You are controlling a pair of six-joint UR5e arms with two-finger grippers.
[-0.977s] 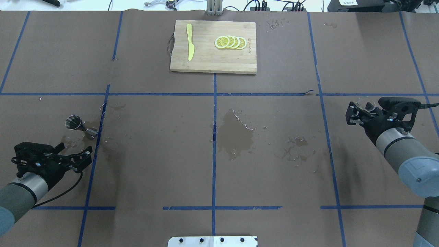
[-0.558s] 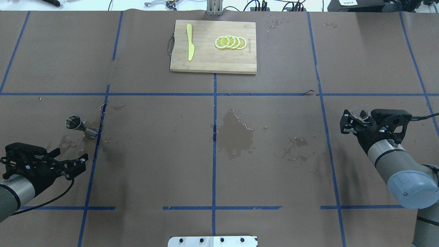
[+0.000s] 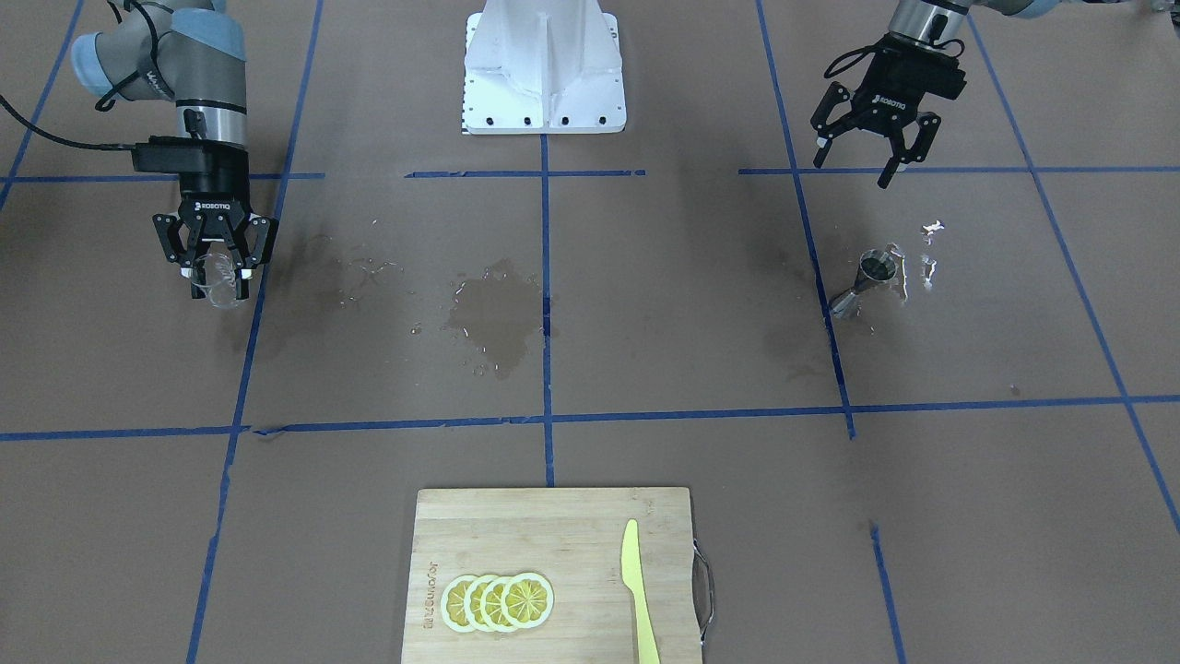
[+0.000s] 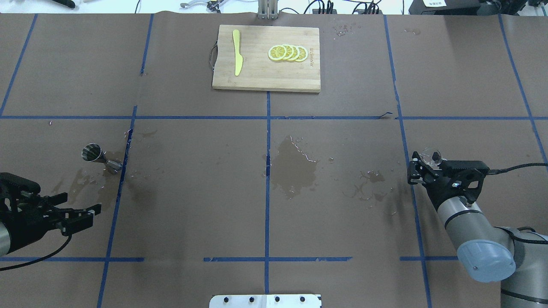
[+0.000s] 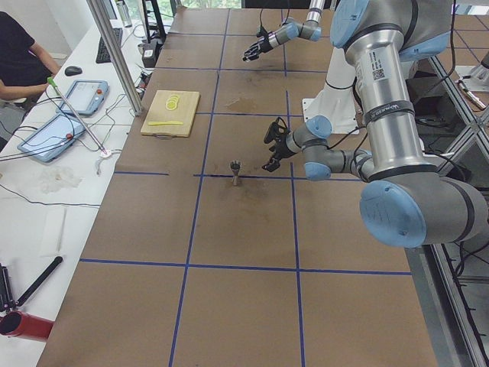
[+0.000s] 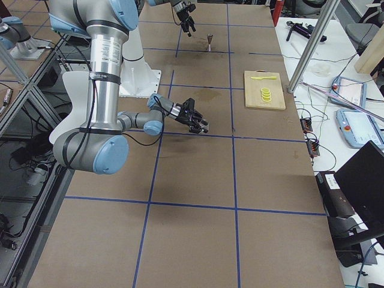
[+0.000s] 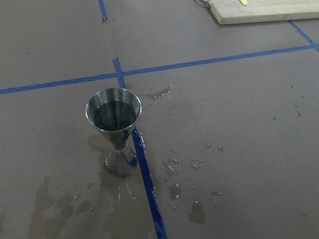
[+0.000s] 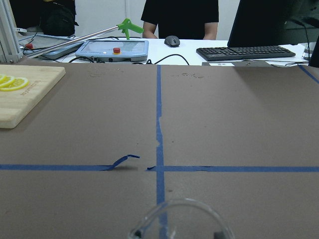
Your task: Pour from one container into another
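The small clear glass cup (image 3: 221, 277) is gripped between the fingers of the right tool (image 3: 218, 288) and is held low over the worktop (image 4: 192, 205), on the robot's right side. The left tool (image 3: 854, 170) is spread wide and nothing is held in it. The jigger (image 7: 115, 133) is stood upright near the left tool, well apart from the cup, and some liquid seems to be in its top. Wet patches (image 4: 295, 167) are seen on the worktop. If more is to be poured, the cup should be carried level, brought right over the small mouth and tipped slowly, since the jigger looks easy to knock over. "ROBOTIQ" can be read on both tools.
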